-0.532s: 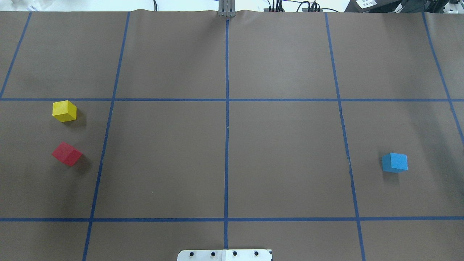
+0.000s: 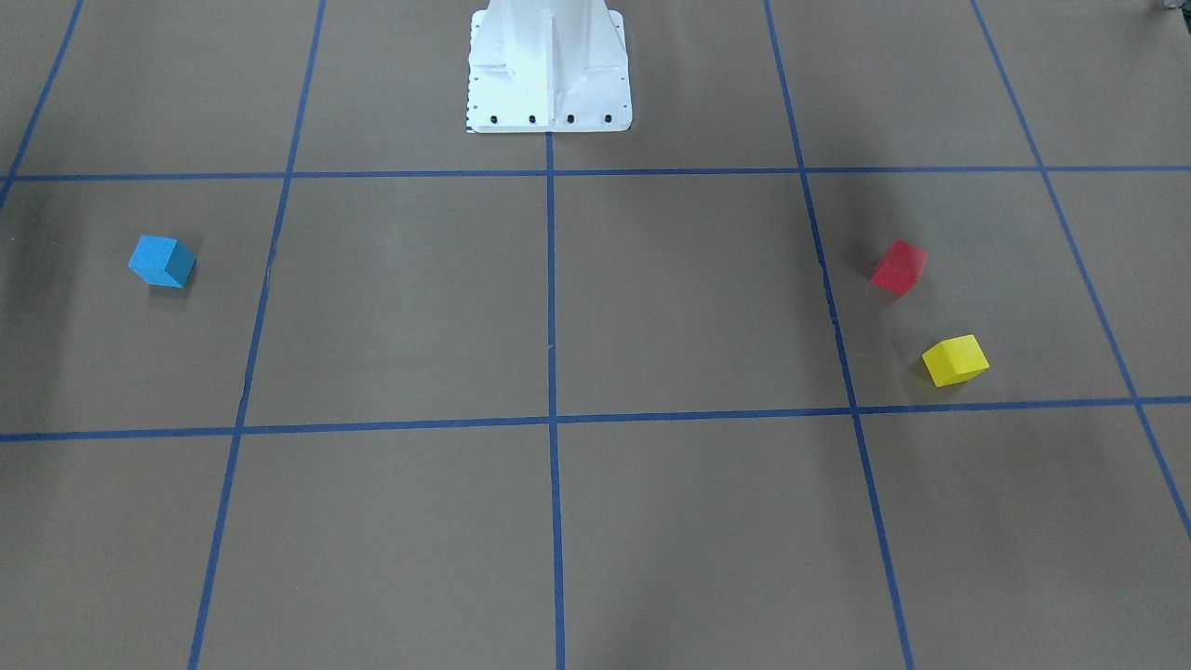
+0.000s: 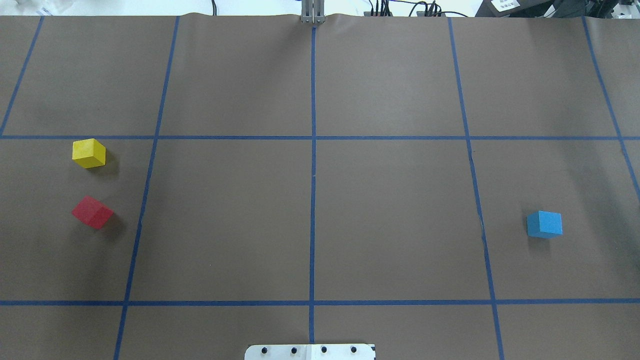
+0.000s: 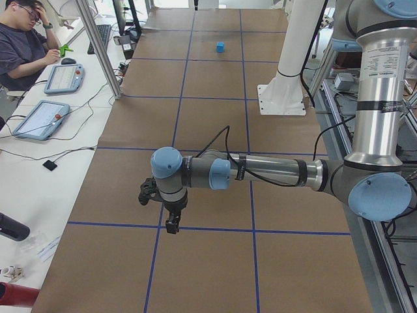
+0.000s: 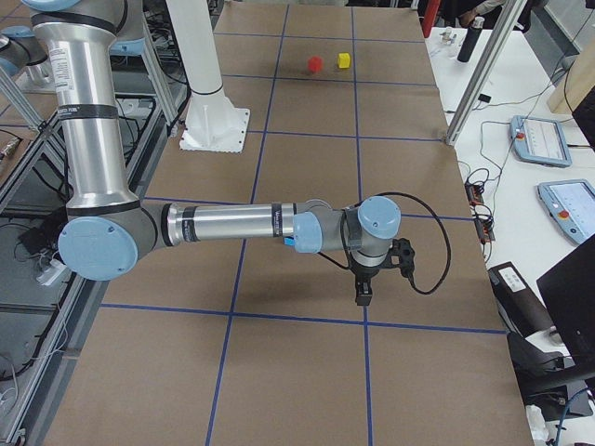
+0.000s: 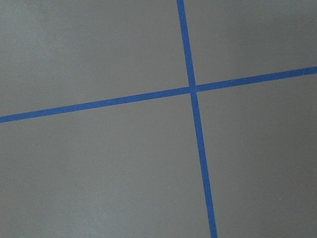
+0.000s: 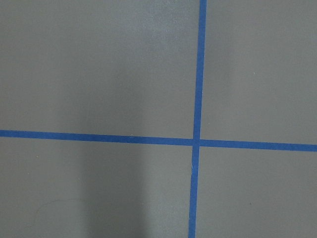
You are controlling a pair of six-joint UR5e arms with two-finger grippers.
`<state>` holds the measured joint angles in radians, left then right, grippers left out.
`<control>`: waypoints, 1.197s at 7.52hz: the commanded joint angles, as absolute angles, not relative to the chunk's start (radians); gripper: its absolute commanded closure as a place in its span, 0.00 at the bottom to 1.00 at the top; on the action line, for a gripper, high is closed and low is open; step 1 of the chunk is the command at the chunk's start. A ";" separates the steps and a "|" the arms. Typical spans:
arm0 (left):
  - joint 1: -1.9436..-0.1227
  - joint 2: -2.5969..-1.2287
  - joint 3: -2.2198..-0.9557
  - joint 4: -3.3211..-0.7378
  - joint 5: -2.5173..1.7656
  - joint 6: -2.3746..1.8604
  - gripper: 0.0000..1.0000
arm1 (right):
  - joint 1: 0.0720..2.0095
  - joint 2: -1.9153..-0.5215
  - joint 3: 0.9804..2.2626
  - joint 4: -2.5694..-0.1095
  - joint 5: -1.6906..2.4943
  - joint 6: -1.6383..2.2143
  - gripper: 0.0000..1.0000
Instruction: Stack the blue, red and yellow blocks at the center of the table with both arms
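Brown table (image 3: 390, 215), red block (image 3: 92, 212) near yellow block (image 3: 89, 153) (blue block (image 3: 544, 224) apart)

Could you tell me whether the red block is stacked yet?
Not stacked: the red block sits alone on the table, apart from the yellow block, with nothing on it.

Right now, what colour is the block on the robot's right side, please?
Blue; the block shows best in the overhead exterior view.

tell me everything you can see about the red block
The red block is a small, plain matte cube, perhaps foam or painted wood. It sits flat on the brown table cover, on the robot's left side, turned at an angle to the blue tape lines. The yellow block shares its square but stands apart. Only the cover touches it.
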<state>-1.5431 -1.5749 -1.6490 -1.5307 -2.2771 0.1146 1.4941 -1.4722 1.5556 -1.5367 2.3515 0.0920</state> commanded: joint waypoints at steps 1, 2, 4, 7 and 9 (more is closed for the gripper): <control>-1.526 -1.630 -1.660 -1.549 -2.279 0.117 0.00 | 1.494 -1.477 1.604 -1.537 2.367 0.081 0.00; -1.496 -1.635 -1.664 -1.546 -2.278 0.109 0.00 | 1.494 -1.471 1.609 -1.542 2.352 0.086 0.00; -1.485 -1.618 -1.669 -1.551 -2.279 0.055 0.00 | 1.474 -1.479 1.611 -1.536 2.356 0.092 0.00; -1.486 -1.605 -1.722 -1.558 -2.279 0.052 0.00 | 1.462 -1.590 1.609 -1.267 2.399 0.105 0.00; -1.485 -1.554 -1.793 -1.557 -2.281 0.043 0.00 | 1.334 -1.662 1.661 -1.096 2.372 0.415 0.00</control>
